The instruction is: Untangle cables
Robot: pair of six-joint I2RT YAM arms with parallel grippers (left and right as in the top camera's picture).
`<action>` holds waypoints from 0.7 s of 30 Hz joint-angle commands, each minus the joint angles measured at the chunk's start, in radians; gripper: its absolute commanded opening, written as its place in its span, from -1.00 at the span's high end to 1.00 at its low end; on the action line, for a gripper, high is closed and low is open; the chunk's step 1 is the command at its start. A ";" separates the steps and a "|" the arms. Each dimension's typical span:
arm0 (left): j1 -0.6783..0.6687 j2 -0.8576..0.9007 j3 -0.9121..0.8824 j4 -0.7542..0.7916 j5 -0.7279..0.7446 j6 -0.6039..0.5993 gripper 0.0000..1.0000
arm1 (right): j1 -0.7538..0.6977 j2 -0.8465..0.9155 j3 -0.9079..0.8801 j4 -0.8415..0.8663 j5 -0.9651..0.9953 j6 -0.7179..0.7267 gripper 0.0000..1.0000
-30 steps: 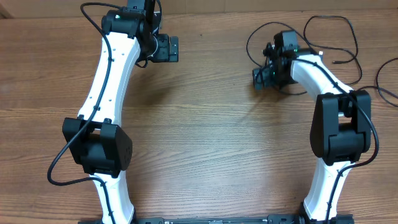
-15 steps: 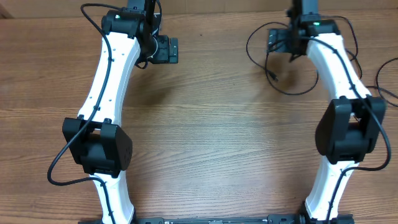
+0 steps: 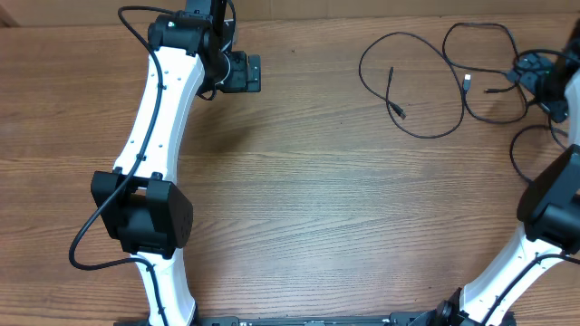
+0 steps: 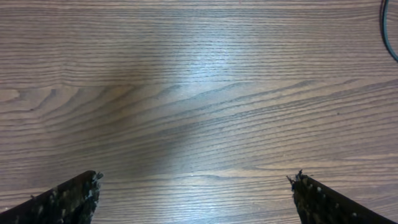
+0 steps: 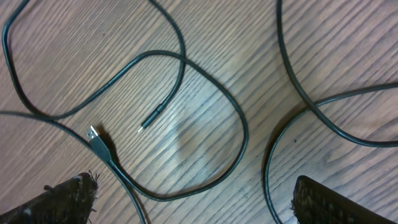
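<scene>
Thin black cables lie spread over the table's back right. One cable [image 3: 426, 137] makes a wide loop, and its small plug [image 3: 399, 111] lies inside the loop. A second cable [image 3: 480, 24] curls to the right of it and ends in a silver plug [image 3: 467, 80]. A third cable [image 3: 513, 154] bends by the right edge. My right gripper [image 3: 530, 74] hovers open over these strands. The right wrist view shows a silver-tipped plug [image 5: 93, 134], a thin plug [image 5: 152, 118] and a curved strand [image 5: 239, 134] between the spread fingers [image 5: 68, 199]. My left gripper [image 3: 245, 71] stands open at the back left over bare wood, holding nothing.
The wooden table [image 3: 308, 199] fills the view. Both white arms reach up from the front edge, the left one [image 3: 159, 118] along the left side. A short bit of cable [image 4: 390, 37] shows at the left wrist view's upper right corner.
My right arm has swung from above the looped cable toward the far right, still open. The loop and its plugs now lie uncovered. The left arm has not moved.
</scene>
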 commanded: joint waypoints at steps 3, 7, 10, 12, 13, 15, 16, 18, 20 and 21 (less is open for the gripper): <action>-0.002 -0.014 -0.003 0.004 0.038 -0.023 -0.97 | 0.008 0.074 0.016 0.013 -0.095 -0.035 -1.00; -0.002 -0.014 -0.003 0.004 0.038 -0.026 -0.97 | 0.019 0.132 0.016 0.041 -0.110 -0.062 -1.00; -0.002 -0.014 -0.003 0.004 0.038 -0.026 -0.98 | 0.025 0.148 0.016 0.061 -0.111 -0.080 -0.99; -0.002 -0.014 -0.003 0.004 0.038 -0.026 -0.99 | 0.027 0.150 0.016 0.073 -0.111 -0.080 -1.00; -0.002 -0.014 -0.003 0.004 0.038 -0.026 -0.98 | 0.027 0.151 0.016 0.080 -0.112 -0.079 -0.99; -0.002 -0.014 -0.003 0.004 0.038 -0.026 -0.98 | 0.027 0.151 0.016 0.089 -0.112 -0.079 -1.00; -0.002 -0.014 -0.003 0.004 0.038 -0.027 -0.98 | 0.027 0.151 0.016 0.092 -0.112 -0.080 -1.00; -0.002 -0.014 -0.003 0.004 0.038 -0.029 -0.98 | 0.027 0.151 0.016 0.099 -0.112 -0.080 -0.90; -0.002 -0.014 -0.003 0.004 0.038 -0.034 -0.98 | 0.027 0.151 0.016 0.109 -0.111 -0.080 -0.76; -0.002 -0.014 -0.003 0.004 0.038 -0.037 -0.98 | 0.027 0.151 0.016 0.112 -0.111 -0.080 -0.68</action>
